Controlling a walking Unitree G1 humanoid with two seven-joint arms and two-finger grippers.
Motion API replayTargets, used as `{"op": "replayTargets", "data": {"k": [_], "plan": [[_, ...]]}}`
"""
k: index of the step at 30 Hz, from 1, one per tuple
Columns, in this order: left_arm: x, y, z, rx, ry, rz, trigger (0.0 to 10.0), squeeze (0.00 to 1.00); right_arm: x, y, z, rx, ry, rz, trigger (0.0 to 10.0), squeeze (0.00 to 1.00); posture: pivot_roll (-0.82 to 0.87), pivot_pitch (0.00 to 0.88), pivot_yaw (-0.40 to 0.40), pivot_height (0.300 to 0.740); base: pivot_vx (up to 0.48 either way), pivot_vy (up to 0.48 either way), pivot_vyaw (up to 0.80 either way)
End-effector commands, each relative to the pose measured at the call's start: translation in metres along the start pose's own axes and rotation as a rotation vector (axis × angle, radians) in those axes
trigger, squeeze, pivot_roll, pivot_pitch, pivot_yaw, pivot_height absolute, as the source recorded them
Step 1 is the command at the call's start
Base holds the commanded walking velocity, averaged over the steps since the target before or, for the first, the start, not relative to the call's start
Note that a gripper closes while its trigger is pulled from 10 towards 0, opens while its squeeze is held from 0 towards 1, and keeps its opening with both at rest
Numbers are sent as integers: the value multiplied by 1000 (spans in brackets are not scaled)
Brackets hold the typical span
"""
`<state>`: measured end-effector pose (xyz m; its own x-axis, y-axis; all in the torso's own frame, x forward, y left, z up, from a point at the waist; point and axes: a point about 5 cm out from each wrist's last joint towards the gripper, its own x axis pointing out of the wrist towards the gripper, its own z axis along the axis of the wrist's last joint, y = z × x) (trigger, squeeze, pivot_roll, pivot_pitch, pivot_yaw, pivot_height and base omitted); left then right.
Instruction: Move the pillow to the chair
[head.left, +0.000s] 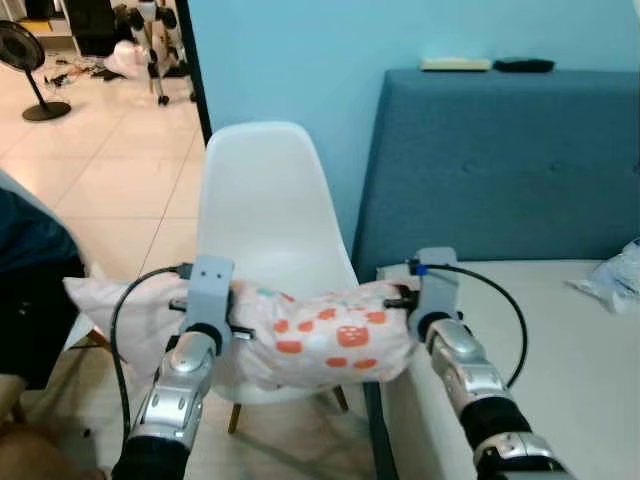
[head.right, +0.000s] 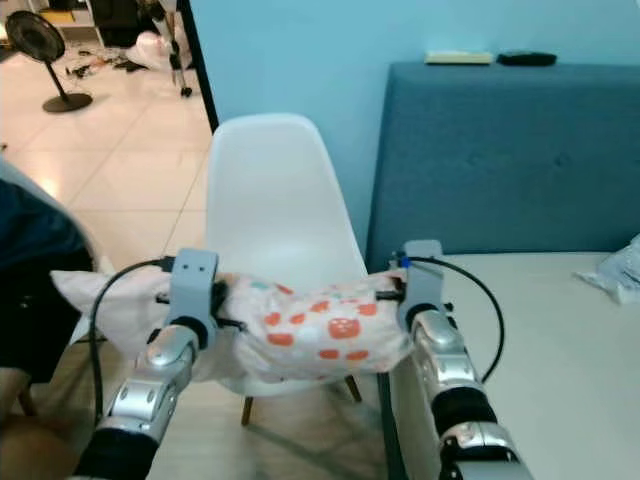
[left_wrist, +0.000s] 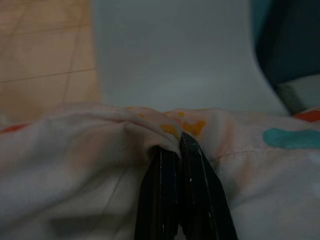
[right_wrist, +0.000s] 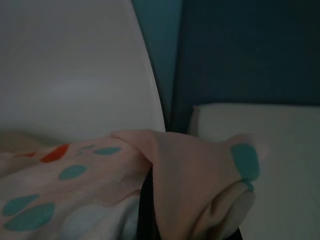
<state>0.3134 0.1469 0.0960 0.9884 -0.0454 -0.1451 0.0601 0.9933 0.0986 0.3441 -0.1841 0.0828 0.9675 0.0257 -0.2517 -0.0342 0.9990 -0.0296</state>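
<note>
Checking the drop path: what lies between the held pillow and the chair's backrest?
Only bare white seat, seen in the left eye view, between pillow and chair.

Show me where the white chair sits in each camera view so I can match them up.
Left eye view: white chair at centre-left, behind the pillow.
Right eye view: chair left of centre, again behind the pillow.
Left wrist view: its pale shell spans the background above the pillow fabric.
Right wrist view: its shell takes up one side of the background.
Shared landmark: the blue headboard beside the chair.
</note>
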Motion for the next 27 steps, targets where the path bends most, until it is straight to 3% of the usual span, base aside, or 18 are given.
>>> {"op": "replayTargets", "data": {"k": [1,27], "plan": [[-1,5,5,4,-32,9,10000,0,1,10,3,7,-18,26,10000,0,-33,70,-29,740,368,0,0],[2,5,5,16,-13,-9,10000,0,2,8,2,21,-14,3,10000,0,-29,72,-11,740,328,0,0]]}}
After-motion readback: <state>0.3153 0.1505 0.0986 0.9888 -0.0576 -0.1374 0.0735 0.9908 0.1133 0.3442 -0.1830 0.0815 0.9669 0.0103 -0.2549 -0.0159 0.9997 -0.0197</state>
